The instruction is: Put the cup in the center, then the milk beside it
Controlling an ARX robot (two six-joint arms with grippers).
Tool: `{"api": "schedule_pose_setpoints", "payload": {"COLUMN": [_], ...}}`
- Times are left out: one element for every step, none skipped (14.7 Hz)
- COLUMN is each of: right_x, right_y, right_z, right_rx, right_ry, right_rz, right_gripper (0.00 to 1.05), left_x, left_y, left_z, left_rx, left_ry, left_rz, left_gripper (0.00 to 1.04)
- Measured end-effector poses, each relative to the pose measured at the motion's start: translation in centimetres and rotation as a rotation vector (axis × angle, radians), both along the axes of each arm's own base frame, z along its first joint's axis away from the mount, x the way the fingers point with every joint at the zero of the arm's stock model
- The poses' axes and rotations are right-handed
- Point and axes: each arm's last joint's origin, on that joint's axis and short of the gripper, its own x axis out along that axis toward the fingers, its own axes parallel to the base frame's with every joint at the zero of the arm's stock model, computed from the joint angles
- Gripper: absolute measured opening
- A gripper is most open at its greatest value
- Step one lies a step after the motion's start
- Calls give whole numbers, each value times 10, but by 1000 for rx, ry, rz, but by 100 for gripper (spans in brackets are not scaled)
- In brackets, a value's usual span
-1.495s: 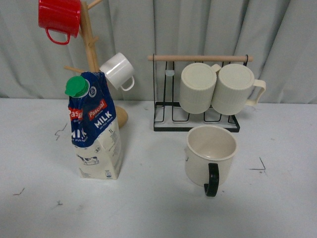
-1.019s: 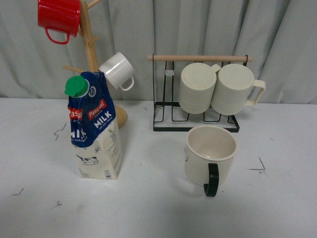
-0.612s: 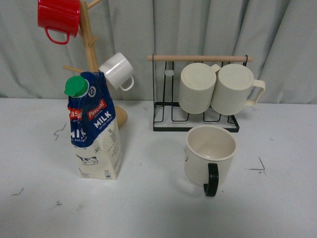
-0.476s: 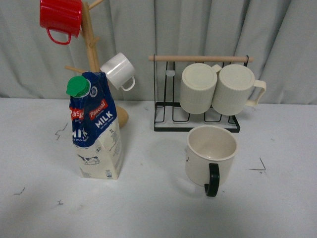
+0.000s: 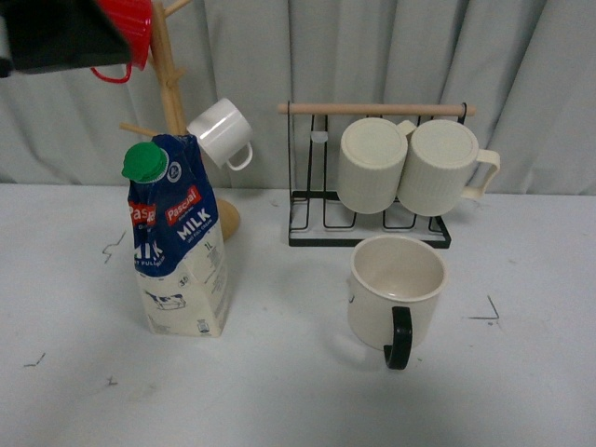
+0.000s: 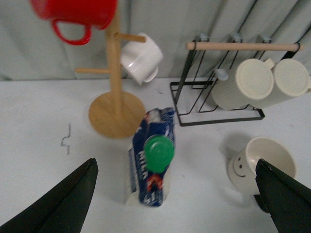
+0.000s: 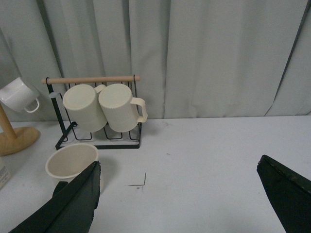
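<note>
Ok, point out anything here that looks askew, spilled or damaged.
Only the milk: its blue upper part is creased and crumpled, as if squeezed, though its base stands flat on the table. The cup stands upright and looks empty; no spill shows.

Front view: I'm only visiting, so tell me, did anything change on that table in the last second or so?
A black shape, probably the robot's left arm, has come in at the top left corner and covers part of the red mug. Nothing was taken hold of or let go. The milk and the cup stayed where they were.
</note>
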Motion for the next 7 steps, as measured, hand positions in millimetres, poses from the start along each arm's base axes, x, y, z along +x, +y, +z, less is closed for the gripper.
{"api": "schedule_pose_setpoints", "payload": {"right_x": [0, 0, 0, 0, 0, 0, 0], "right_y": [0, 0, 0, 0, 0, 0, 0], "right_z": [0, 0, 0, 0, 0, 0, 0], "right_rx": [0, 0, 0, 0, 0, 0, 0], "right_ry": [0, 0, 0, 0, 0, 0, 0], "right_rz": [0, 0, 0, 0, 0, 0, 0], "right_gripper": [98, 98, 98, 98, 98, 98, 98], "left_x": [4, 10, 14, 17, 21, 24, 37], "left_y": [-5, -12, -16, -20, -25, -28, -36], "left_z": [0, -1, -2, -3, -7, -10, -27], "left_rx": [4, 4, 5, 7, 14, 19, 39], "left_ry": [2, 6, 9, 14, 24, 32, 73], "left_rz": [-6, -16, -23, -28, -34, -38, -39], "left_gripper": [98, 98, 98, 98, 98, 98, 98]}}
